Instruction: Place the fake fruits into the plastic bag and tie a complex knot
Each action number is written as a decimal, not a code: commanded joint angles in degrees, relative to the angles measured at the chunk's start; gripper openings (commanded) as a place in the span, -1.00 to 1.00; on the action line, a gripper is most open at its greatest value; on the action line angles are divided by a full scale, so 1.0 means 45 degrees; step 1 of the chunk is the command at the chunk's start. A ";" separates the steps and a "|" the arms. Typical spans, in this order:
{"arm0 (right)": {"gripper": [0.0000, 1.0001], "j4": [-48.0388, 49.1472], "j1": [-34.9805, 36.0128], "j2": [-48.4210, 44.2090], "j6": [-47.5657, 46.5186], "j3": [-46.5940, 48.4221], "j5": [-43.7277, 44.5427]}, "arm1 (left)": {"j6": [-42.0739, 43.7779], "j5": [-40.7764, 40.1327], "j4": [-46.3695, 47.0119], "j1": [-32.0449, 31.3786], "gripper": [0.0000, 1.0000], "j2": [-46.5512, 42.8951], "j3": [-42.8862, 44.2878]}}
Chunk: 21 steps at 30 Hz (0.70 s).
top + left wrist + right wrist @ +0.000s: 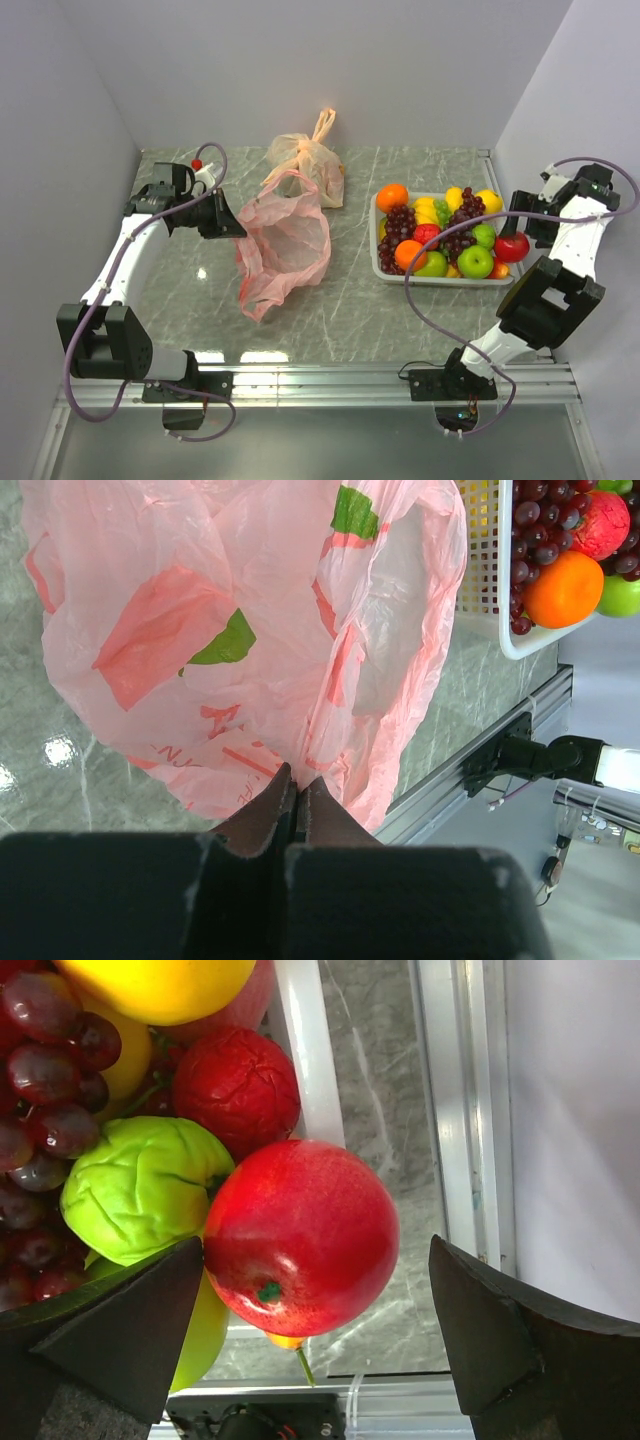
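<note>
The pink-red plastic bag [285, 245] lies open-mouthed on the table left of centre. My left gripper [235, 225] is shut on its left edge; in the left wrist view the film [230, 630] is pinched between the closed fingertips of that gripper [297, 785]. The fake fruits [440, 240] fill a white basket [378, 265] at the right. My right gripper [515, 240] stands open at the basket's right end around a red apple [300, 1235]. The apple lies against the left finger [130, 1330], with a gap to the right finger [500, 1330].
A paler orange bag [310, 160] with tied handles stands behind the pink one. Beside the red apple are a green apple [140, 1200], a crinkled red fruit [235, 1085] and grapes [40, 1080]. The basket rim [300, 1040] runs close to the table's right rail.
</note>
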 commanded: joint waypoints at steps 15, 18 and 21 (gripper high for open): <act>0.80 -0.0044 0.0306 0.0122 -0.0315 -0.0467 0.0269 | 0.0279 0.0111 0.0170 0.0049 -0.99 0.0041 0.0059; 0.55 -0.0394 0.0326 -0.0288 -0.0316 -0.0117 0.0152 | 0.0298 0.0131 0.0151 0.0088 -0.99 0.0041 0.0059; 0.29 -0.0921 0.0345 -0.0523 -0.0315 0.0663 -0.0004 | 0.0337 0.0150 0.0092 0.0146 -0.99 0.0041 0.0098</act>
